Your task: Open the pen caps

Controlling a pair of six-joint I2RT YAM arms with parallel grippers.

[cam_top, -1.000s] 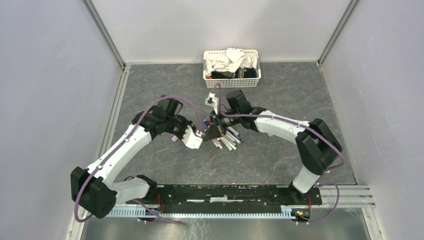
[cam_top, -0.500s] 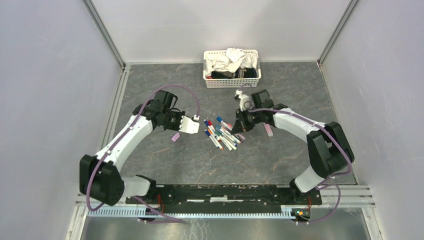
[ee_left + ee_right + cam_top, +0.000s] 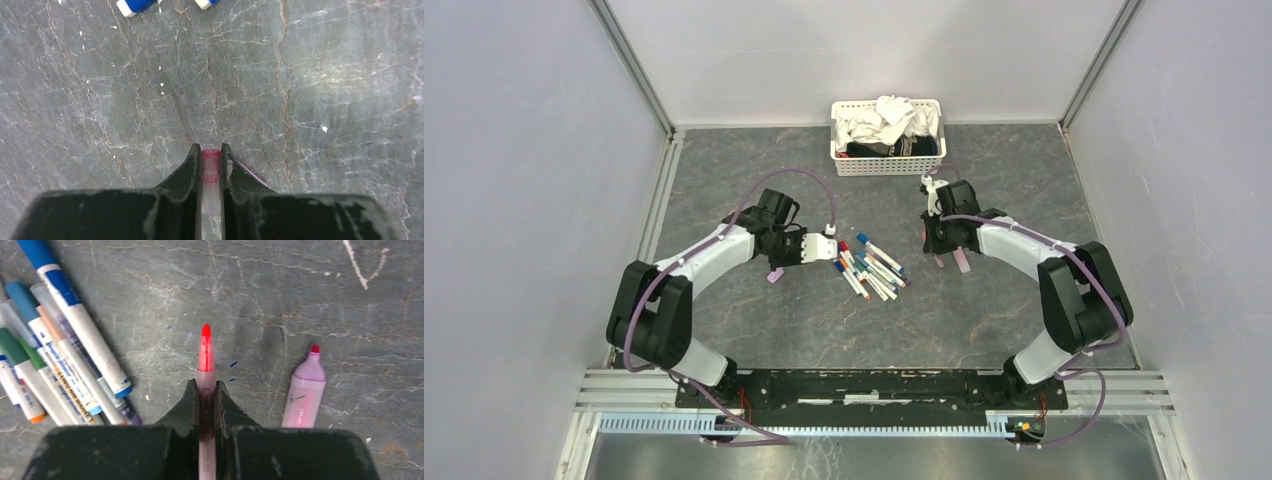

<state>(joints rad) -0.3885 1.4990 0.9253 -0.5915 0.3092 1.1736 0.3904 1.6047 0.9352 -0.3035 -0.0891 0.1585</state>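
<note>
Two hands: left hand [image 3: 211,154] clamped on a pink pen cap [image 3: 210,161]; right hand [image 3: 205,386] clamped on the bared red pen [image 3: 205,352].
Landmark: pile of pens [image 3: 871,268] on the desk [image 3: 984,320].
Places: cap left of the pile; red pen right of it, just beside an uncapped pink highlighter [image 3: 305,387].
Step, as I judge: set both pieces down apart.
Doing it well: lower until touching the desk before letting go; keep the wet tip off the pile.
Wrist views: show each grip and the bare nibs.
Top view: shows both arms flanking the pile, grips too small to read.
</note>
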